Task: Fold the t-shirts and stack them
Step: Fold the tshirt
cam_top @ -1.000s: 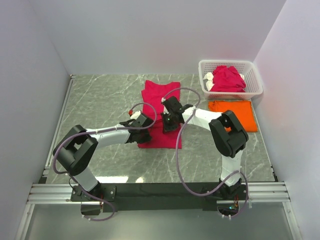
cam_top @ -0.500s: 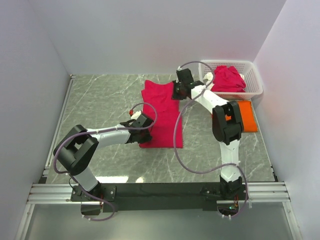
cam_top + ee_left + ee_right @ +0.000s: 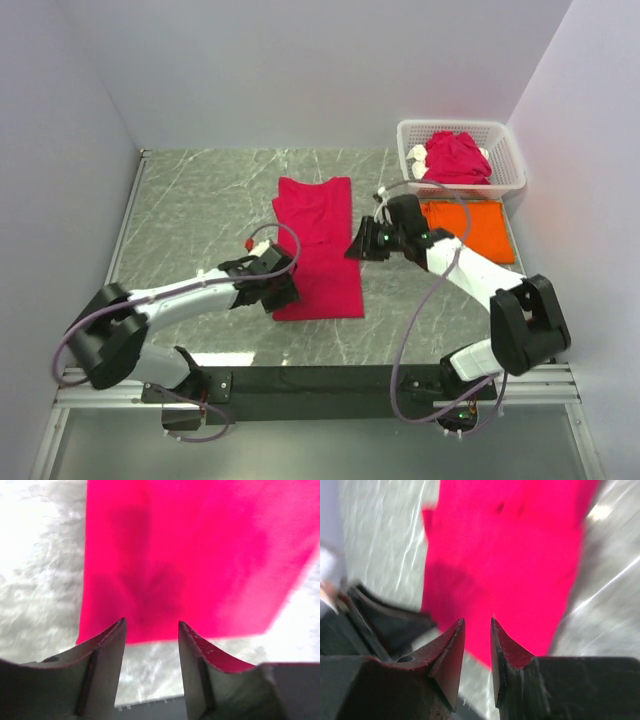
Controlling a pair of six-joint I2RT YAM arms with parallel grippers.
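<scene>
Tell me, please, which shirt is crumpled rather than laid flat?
The crimson shirt bunched in the basket; the other crimson shirt lies flat mid-table, the orange shirt flat beside the basket.

Grey marble-patterned table (image 3: 200,200) under soft, even light, 3 plain pale walls (image 3: 300,70) boxing it in, and a silver rail (image 3: 105,388) running along the near edge.
</scene>
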